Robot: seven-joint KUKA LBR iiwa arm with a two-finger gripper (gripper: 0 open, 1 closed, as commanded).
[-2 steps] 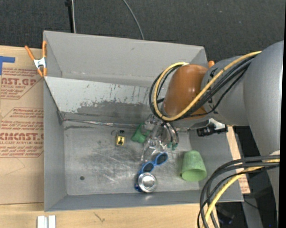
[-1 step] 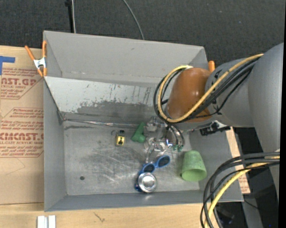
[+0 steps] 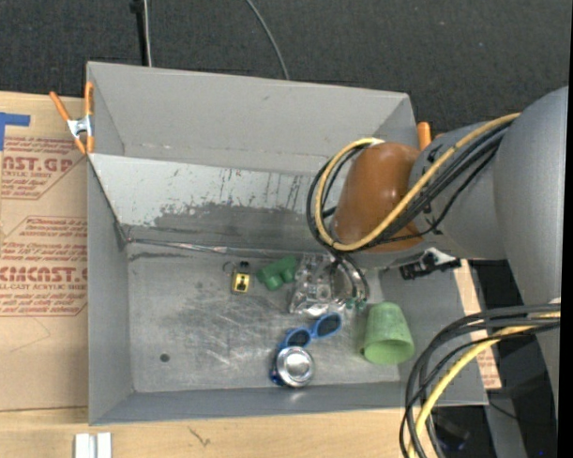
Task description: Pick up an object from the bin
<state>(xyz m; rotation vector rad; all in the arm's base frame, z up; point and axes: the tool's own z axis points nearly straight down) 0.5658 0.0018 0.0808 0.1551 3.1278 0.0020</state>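
Single-arm pick, camera view. The hand (image 3: 328, 285), a pale metallic assembly below the orange cover (image 3: 377, 194) and its looped cables (image 3: 318, 198), stands low over the floor of the grey metal bin (image 3: 171, 313), near the foot of the sloping back wall. Whether the hand is apart or together cannot be told, and nothing can be made out in its grasp.

Nearest things:
- a small green piece (image 3: 277, 273), just beside the hand on the side away from the arm
- a blue spectacle-shaped frame (image 3: 323, 325), just in front of the hand, towards the bin's near wall

Other things:
- a blue can (image 3: 294, 364), shiny silver end up, beyond the frame by the near wall
- a light green cup (image 3: 387, 332) on its side, near the hand on the arm's side
- a small yellow-and-black piece (image 3: 240, 283), beyond the green piece
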